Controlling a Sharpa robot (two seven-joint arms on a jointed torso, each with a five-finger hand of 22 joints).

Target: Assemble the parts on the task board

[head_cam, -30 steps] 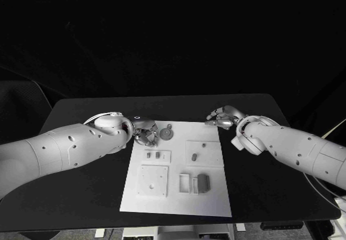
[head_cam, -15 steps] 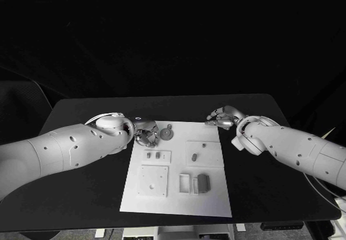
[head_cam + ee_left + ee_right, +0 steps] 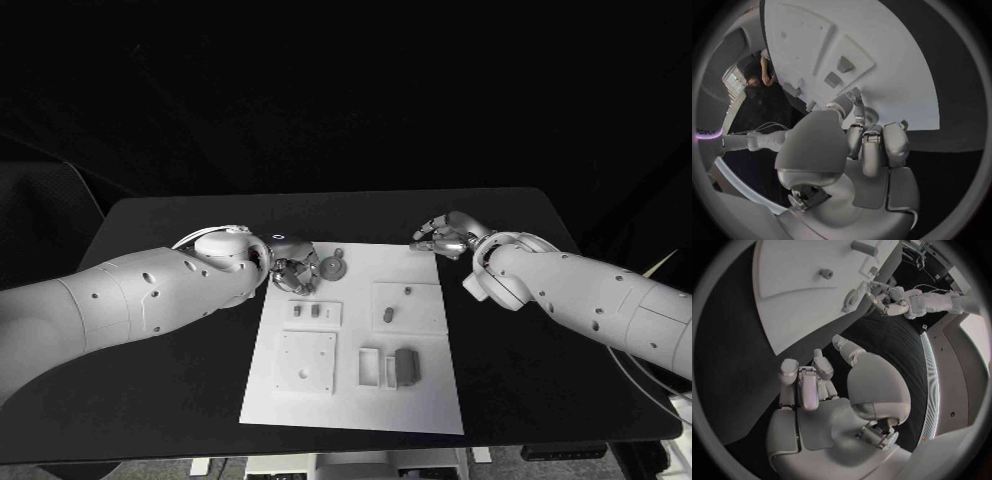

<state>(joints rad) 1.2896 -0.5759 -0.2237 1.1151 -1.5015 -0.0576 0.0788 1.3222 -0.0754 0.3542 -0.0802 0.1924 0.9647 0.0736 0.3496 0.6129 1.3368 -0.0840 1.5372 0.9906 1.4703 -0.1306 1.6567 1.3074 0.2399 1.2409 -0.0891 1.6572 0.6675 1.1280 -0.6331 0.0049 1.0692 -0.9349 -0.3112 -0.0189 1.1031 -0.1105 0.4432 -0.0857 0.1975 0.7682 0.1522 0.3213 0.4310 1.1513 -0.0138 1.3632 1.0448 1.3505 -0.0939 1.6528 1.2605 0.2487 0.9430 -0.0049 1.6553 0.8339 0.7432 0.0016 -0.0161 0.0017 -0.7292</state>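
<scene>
**Task board at mid-bench, robot hands at its far corners**

The task board [image 3: 418,385], a white rectangular plate, is seen lying flat in the middle of the black bench [image 3: 173,330]. Several raised white square panels are carried on it. Small grey parts are set on these: two short pegs [image 3: 306,311] side by side on the left panel, a small stub [image 3: 407,291] and a slanted piece [image 3: 388,315] on the right panel, and a dark rectangular block [image 3: 405,365] beside a white slotted holder [image 3: 371,367] nearer the robot. A round disc-shaped part [image 3: 333,268] is seen at the board's far left corner.

The left robot hand [image 3: 294,270] is placed at that corner, just beside the disc; whether the disc is touched or gripped cannot be told. In the left wrist view its fingers [image 3: 873,147] are curled inward.

The right robot hand [image 3: 444,237] is held at the board's far right corner, over the bench edge of the plate. Its fingers [image 3: 804,385] are partly open and hold nothing.
</scene>
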